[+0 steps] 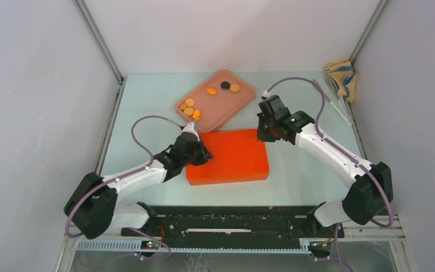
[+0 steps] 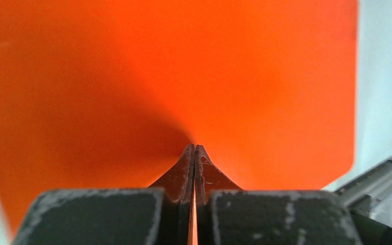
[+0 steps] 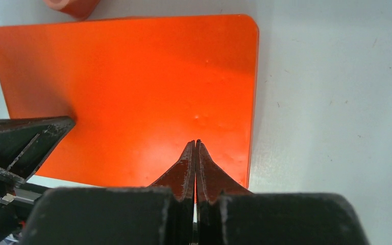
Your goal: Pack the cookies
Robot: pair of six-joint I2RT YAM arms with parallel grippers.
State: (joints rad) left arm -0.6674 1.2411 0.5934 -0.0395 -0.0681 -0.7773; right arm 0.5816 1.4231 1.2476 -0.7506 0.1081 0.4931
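Observation:
Several orange cookies [image 1: 190, 107] and one black cookie [image 1: 225, 85] lie in an open pink box [image 1: 243, 95] at the back middle. A closed orange box [image 1: 232, 156] lies on the table just in front of it. My left gripper [image 1: 205, 152] is shut and empty over the orange box's left edge; in the left wrist view its fingertips [image 2: 194, 149] are closed together against the orange box [image 2: 132, 76]. My right gripper [image 1: 262, 135] is shut and empty at the orange box's far right corner; the right wrist view shows its closed tips [image 3: 195, 144] over the orange box.
A yellow and blue cloth [image 1: 341, 76] lies at the back right corner. A spatula with a white handle [image 1: 335, 106] lies along the right wall. A black rail [image 1: 232, 222] runs along the near edge. A corner of the pink box [image 3: 74, 5] shows in the right wrist view.

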